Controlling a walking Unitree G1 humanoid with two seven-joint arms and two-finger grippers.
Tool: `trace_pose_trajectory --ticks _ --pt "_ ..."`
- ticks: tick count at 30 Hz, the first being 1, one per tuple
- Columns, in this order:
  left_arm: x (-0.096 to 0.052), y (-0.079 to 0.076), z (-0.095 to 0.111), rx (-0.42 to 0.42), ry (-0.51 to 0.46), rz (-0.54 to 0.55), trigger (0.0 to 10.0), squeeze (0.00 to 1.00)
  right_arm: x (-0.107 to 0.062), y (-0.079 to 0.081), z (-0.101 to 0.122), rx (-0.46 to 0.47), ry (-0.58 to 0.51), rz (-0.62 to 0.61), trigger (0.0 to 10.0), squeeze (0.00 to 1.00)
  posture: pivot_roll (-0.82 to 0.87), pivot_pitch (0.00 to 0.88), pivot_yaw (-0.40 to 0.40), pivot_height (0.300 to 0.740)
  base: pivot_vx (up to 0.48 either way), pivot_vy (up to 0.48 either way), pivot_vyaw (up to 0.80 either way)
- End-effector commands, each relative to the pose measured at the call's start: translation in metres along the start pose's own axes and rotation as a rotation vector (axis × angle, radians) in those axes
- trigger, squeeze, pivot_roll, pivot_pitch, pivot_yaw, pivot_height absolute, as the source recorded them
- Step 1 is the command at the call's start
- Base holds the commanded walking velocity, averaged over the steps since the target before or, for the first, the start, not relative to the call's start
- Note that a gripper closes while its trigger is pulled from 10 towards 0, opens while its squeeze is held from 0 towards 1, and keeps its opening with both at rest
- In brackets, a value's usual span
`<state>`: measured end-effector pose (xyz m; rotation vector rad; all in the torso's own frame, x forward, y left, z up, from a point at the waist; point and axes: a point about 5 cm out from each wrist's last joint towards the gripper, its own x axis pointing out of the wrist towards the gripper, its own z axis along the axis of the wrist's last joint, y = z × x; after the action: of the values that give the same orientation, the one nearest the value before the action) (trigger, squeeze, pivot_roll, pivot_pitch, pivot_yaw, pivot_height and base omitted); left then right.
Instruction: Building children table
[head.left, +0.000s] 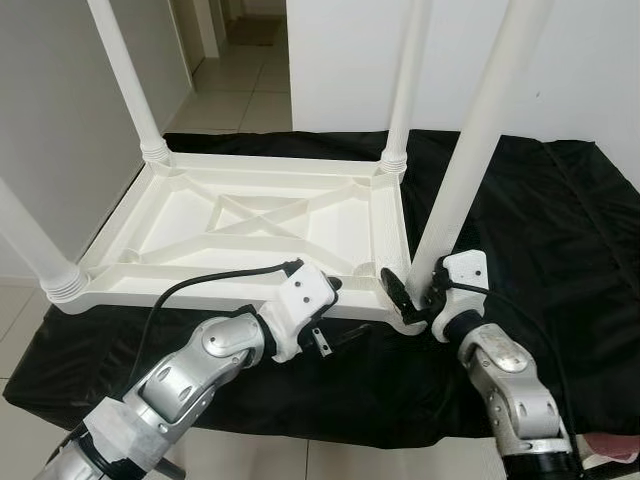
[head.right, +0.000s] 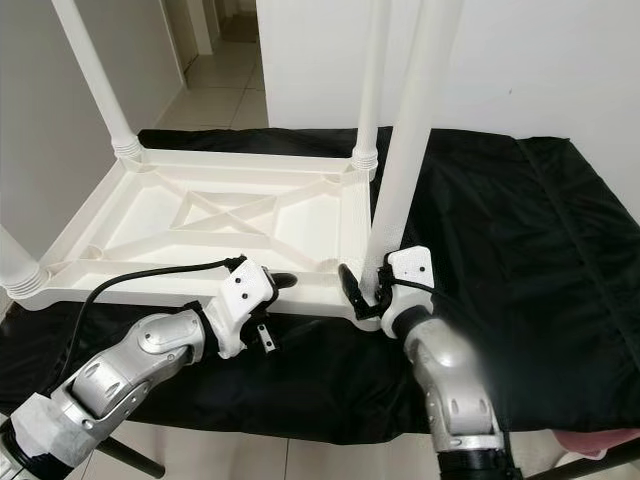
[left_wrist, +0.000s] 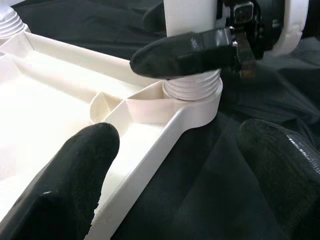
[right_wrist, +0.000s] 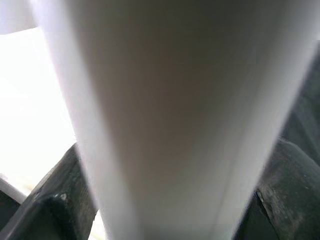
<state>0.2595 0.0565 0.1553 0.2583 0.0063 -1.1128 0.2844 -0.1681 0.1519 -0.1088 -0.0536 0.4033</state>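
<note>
A white plastic children's table lies upside down on a black cloth spread over a raised surface, its ribbed underside facing up. Four white legs stand upward from its corners: the far-left leg, the far-right leg, the near-left leg and the near-right leg, each seated in a ridged collar at its corner socket.

The right gripper is at the near-right corner, its jaws closed around the base of the near-right leg just above the collar; in the right wrist view the white leg sits between the two black fingers. One finger crosses the front of the leg in the left wrist view, right above the ridged collar.

The left gripper is at the table's near edge, just beside the same corner. Its jaws are spread wide and hold nothing: one finger lies over the table's inner side, the other over the black cloth outside, with the table rim between them.

Beyond the cloth are a tiled floor and white walls.
</note>
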Motion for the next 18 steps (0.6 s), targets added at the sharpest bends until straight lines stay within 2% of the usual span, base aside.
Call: trace_pose_trajectory --ticks 1,2,4,7,11,12,13,14,15,18 --pt "-0.002 -0.011 0.000 -0.003 0.003 -0.186 10.0 0.00 0.003 0.001 -0.003 0.017 -0.001 0.042 10.0 0.00 -0.06 0.066 0.047 0.740 0.000 0.000 0.00" --pt "-0.002 -0.011 0.000 -0.003 0.003 -0.186 10.0 0.00 0.003 0.001 -0.003 0.017 -0.001 0.042 10.0 0.00 -0.06 0.066 0.047 0.740 0.000 0.000 0.00" --pt "-0.002 -0.015 -0.001 -0.009 0.004 -0.194 10.0 0.00 0.006 0.000 -0.004 0.020 -0.005 0.130 10.0 0.00 -0.06 0.065 0.045 0.740 0.000 0.000 0.00" --pt "-0.001 -0.017 -0.002 -0.011 0.004 -0.198 10.0 0.00 0.010 -0.002 -0.003 0.033 -0.017 0.192 10.0 0.00 -0.06 0.064 0.048 0.740 0.000 0.000 0.00" --pt "0.000 -0.019 -0.005 -0.013 0.004 -0.192 10.0 0.00 0.014 -0.002 -0.005 0.017 -0.015 0.239 10.0 0.00 -0.06 0.065 0.049 0.740 0.000 0.000 0.00" --pt "0.001 -0.021 -0.006 -0.018 0.003 -0.188 10.0 0.00 0.015 -0.002 -0.008 -0.001 -0.008 0.252 4.4 0.00 -0.06 0.065 0.049 0.740 0.000 0.000 0.00" --pt "0.001 -0.024 -0.007 -0.023 0.004 -0.188 10.0 0.00 0.016 -0.002 -0.009 -0.006 -0.005 0.270 1.1 0.00 -0.07 0.056 0.051 0.740 0.000 0.000 0.00" --pt "0.001 -0.024 -0.007 -0.023 0.004 -0.188 10.0 0.00 0.016 -0.002 -0.009 -0.006 -0.005 0.270 1.1 0.00 -0.07 0.056 0.051 0.740 0.000 0.000 0.00" --pt "0.001 -0.025 -0.009 -0.027 0.005 -0.188 10.0 0.00 0.017 -0.002 -0.011 -0.006 -0.006 0.281 0.0 0.00 -0.07 0.051 0.050 0.740 0.000 0.000 0.00" --pt "0.002 -0.027 -0.010 -0.028 0.006 -0.188 10.0 0.00 0.017 -0.002 -0.014 -0.017 0.009 0.290 0.0 0.00 -0.07 0.051 0.050 0.740 0.000 0.000 0.00"
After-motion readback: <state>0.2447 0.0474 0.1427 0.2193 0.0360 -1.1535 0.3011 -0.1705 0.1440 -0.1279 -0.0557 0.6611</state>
